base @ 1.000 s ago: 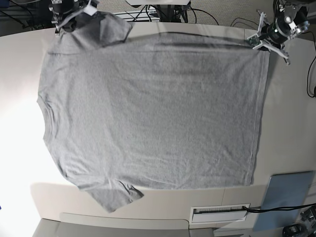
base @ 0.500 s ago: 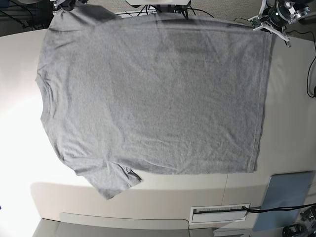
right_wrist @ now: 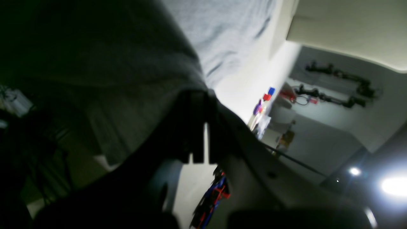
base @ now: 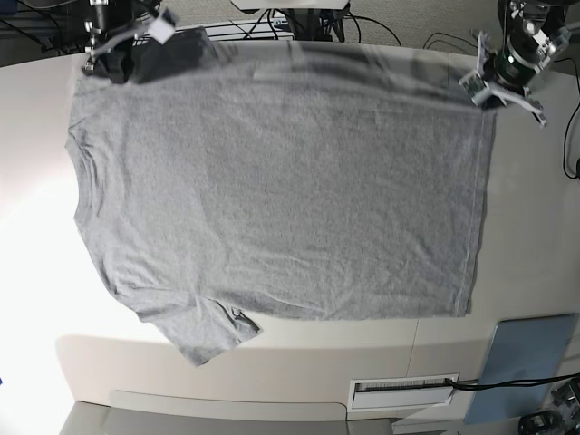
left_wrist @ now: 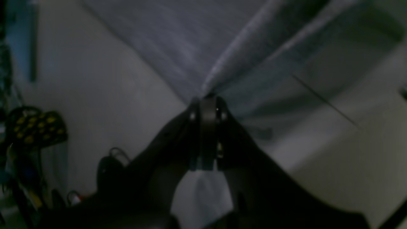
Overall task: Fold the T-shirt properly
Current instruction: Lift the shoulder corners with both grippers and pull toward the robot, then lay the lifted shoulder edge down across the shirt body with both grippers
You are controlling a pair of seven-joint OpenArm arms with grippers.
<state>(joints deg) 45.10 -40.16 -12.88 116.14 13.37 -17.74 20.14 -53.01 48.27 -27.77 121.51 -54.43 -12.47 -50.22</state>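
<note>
Both clenched on far edge of T-shirt [base: 272, 190]: left gripper [base: 483, 89] on hem corner, right gripper [base: 109, 62] on shoulder. Spread flat below; no fold made yet.

Left gripper [left_wrist: 208, 101], fingers [left_wrist: 208, 127] pinched on a taut corner of grey T-shirt [left_wrist: 178, 47] above the pale table [left_wrist: 95, 105].

No words or numbers can be read anywhere. The T-shirt [base: 281, 190] shows only its plain grey side. The white strip [base: 403, 390] just below the T-shirt may have tiny marks, but they are too small to read.
</note>
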